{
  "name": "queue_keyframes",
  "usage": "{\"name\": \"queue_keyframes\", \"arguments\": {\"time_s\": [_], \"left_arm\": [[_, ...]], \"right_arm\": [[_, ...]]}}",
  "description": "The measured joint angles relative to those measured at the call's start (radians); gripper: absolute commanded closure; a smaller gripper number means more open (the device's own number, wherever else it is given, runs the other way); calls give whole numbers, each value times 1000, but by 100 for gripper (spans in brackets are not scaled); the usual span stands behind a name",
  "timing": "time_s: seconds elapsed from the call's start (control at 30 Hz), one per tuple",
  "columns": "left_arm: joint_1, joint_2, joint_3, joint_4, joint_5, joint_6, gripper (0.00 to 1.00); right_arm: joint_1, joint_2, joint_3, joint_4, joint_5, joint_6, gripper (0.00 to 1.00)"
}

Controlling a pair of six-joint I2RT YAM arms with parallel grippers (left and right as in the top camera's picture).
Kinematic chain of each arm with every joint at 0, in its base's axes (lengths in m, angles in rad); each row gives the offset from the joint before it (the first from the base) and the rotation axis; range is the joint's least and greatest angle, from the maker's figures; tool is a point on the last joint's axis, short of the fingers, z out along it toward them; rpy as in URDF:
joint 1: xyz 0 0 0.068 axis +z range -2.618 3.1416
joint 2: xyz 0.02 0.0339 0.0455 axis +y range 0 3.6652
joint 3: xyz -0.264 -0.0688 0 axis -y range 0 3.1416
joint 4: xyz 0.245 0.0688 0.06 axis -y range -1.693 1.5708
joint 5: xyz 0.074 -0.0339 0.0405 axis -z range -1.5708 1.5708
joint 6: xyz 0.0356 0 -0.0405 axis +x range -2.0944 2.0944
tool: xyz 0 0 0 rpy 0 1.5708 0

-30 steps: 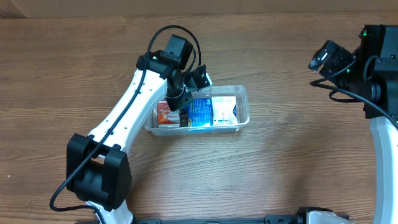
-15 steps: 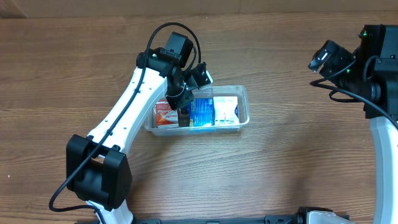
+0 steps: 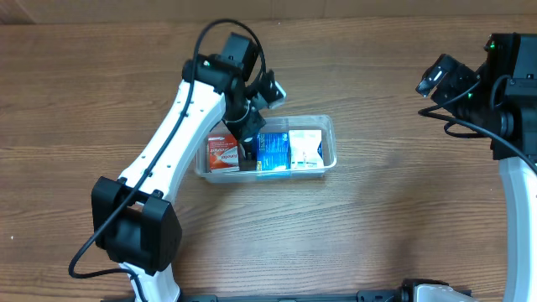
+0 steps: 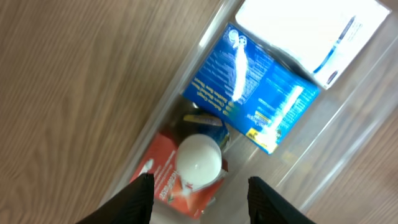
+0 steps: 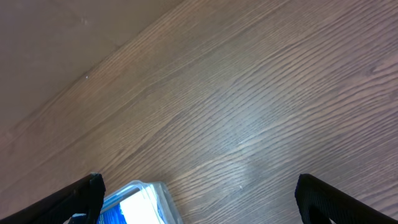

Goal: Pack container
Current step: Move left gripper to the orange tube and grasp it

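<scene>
On the wooden table, the container lies mid-table with its long axis running left to right. A red box, blue box and white box sit side by side inside. The left gripper hovers directly over the container's left end, fingers spread and holding nothing, with a white-capped bottle cap-up below between them. The right gripper — also spread, empty — sits well apart to the right, so the left arm is nearer.
</scene>
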State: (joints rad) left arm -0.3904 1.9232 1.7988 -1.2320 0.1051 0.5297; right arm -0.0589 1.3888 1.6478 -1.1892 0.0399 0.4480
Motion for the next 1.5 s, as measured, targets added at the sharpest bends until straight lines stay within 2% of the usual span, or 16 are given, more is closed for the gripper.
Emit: {"name": "queue_keyframes", "arguments": {"time_s": [0.1, 0.17, 0.2, 0.27, 0.3, 0.33, 0.37, 0.47, 0.57, 0.7, 0.77, 0.8, 1.07, 1.17, 1.5], "left_arm": [[12, -4, 218, -148, -61, -165, 52], [73, -15, 294, -282, -110, -323, 60], [121, -19, 299, -325, -124, -386, 66], [200, -19, 298, -374, -127, -500, 72], [334, -19, 283, -408, -110, -537, 73], [419, -19, 269, -439, -92, -572, 69], [452, -19, 257, -448, -82, -583, 65], [475, -36, 199, -453, -74, -607, 63], [471, -191, 50, -394, -127, -666, 47], [471, -428, -265, -141, -150, -711, 47], [471, -408, -418, -34, -151, -716, 53], [471, -396, -460, -6, -150, -719, 52], [471, -403, -471, 18, -143, -719, 52], [471, -403, -471, 20, -143, -719, 46], [471, -403, -471, 29, -143, -689, 41]], "right_arm": [[0, 0, 0, 0, 0, 0, 0], [0, 0, 0, 0, 0, 0, 0], [0, 0, 0, -1, 0, 0, 0], [0, 0, 0, 0, 0, 0, 0], [0, 0, 0, 0, 0, 0, 0], [0, 0, 0, 1, 0, 0, 0], [0, 0, 0, 0, 0, 0, 0], [0, 0, 0, 0, 0, 0, 0], [0, 0, 0, 0, 0, 0, 0], [0, 0, 0, 0, 0, 0, 0], [0, 0, 0, -1, 0, 1, 0], [0, 0, 0, 0, 0, 1, 0], [0, 0, 0, 0, 0, 0, 0], [0, 0, 0, 0, 0, 0, 0], [0, 0, 0, 0, 0, 0, 0]]}}
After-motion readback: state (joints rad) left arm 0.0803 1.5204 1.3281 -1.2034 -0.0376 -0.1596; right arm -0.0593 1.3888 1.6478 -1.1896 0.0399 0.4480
